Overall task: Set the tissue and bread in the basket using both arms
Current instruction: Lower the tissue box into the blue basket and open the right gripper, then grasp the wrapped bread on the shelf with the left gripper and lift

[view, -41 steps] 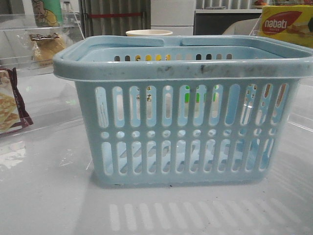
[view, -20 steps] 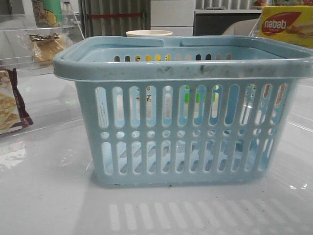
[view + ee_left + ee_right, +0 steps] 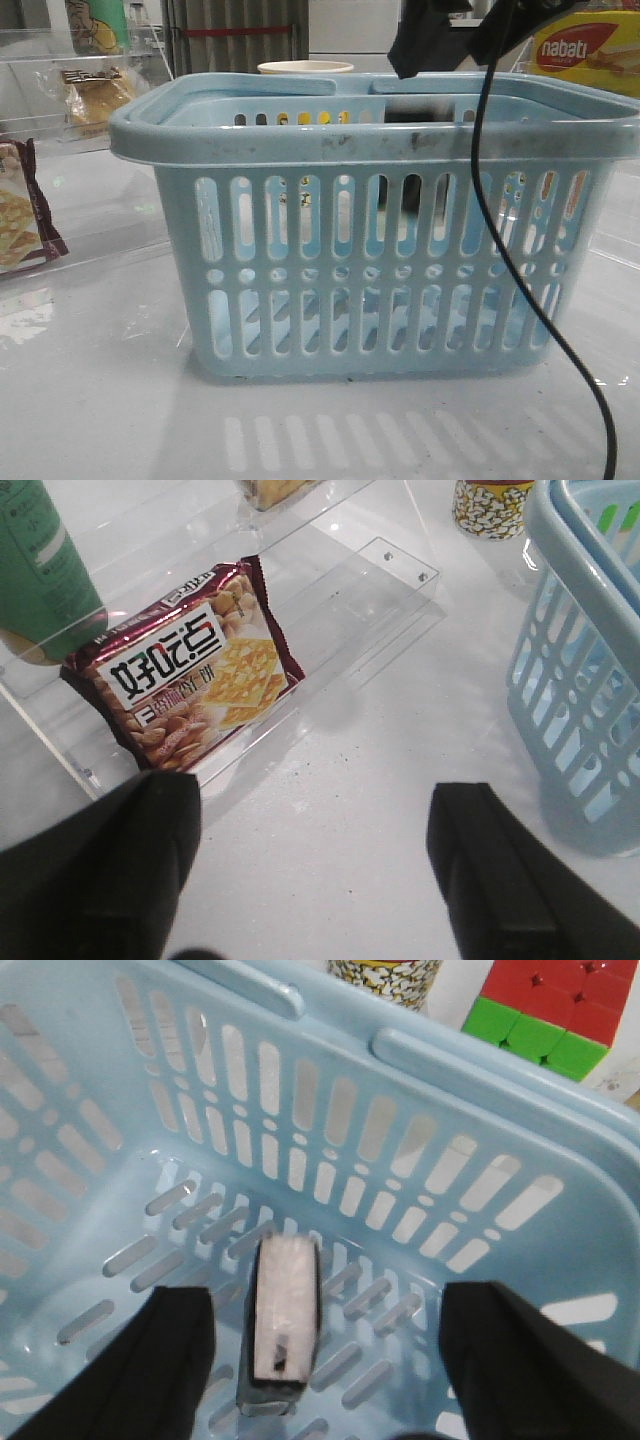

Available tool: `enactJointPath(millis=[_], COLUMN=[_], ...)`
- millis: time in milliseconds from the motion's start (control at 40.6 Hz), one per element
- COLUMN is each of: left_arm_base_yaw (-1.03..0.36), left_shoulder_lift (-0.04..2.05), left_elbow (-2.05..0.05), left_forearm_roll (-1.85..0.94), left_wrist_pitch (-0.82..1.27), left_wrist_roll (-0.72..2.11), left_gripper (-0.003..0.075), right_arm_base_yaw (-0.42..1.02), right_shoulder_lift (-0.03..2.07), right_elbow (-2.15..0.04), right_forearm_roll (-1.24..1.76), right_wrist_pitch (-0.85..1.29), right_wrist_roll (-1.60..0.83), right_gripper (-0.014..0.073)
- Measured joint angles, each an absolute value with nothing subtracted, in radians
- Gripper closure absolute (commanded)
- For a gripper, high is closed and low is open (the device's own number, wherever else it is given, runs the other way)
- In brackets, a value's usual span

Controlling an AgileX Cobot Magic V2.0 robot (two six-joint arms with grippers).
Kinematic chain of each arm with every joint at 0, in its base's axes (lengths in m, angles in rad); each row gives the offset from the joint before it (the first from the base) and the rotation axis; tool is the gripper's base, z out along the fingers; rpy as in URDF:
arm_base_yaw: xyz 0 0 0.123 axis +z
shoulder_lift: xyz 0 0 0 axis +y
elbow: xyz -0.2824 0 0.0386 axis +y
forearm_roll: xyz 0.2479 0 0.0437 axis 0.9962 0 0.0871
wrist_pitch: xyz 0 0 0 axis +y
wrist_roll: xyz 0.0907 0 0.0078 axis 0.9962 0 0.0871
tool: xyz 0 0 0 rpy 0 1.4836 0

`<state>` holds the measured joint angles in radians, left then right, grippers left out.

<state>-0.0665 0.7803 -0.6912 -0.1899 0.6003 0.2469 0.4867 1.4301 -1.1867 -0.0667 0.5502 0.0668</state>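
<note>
The pale blue basket stands mid-table. My right arm hangs over its far right part. In the right wrist view my right gripper is open above the basket floor. The tissue, a dark pack with a pale face, is falling towards that floor between the fingers, touching neither. My left gripper is open and empty over bare table, left of the basket. The bread sits in its clear wrapper on the acrylic shelf at far left; only its edge shows in the left wrist view.
A maroon-edged cracker packet lies on a clear acrylic stand, also at the left edge of the front view. A green tube, a printed cup, a colour cube and a yellow nabati box stand around the basket. A black cable hangs before the basket's right side.
My right arm and its cable have come into the front view above the basket's far right part. Dark shapes now show through the slots where green showed.
</note>
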Motion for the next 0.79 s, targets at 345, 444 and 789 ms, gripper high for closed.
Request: enactJointPath(millis=[345, 444, 789], left_arm_base_yaw=[-0.105, -0.109, -0.100], left_shoulder_lift=[1.091, 1.210, 1.634], left_elbow=[-0.903, -0.991, -1.319], left_forearm_roll=[-0.204, -0.209, -0.210], left_wrist_pitch=[0.526, 0.476, 0.439], left_wrist_roll=[0.247, 0.247, 0.247], left_gripper=[0.0066, 0.0066, 0.0066], right_arm_base_yaw=[0.487, 0.487, 0.487], right_shoulder_lift=[1.148, 1.042, 0.737], right_elbow=[-1.109, -1.038, -0.878], right_forearm_roll=[-0.067, -0.067, -0.067], right_wrist_pitch=[0.615, 0.638, 0.729], right_wrist_roll=[0.064, 0.052, 0.041], right_gripper=[0.0078, 0.0078, 0.0078])
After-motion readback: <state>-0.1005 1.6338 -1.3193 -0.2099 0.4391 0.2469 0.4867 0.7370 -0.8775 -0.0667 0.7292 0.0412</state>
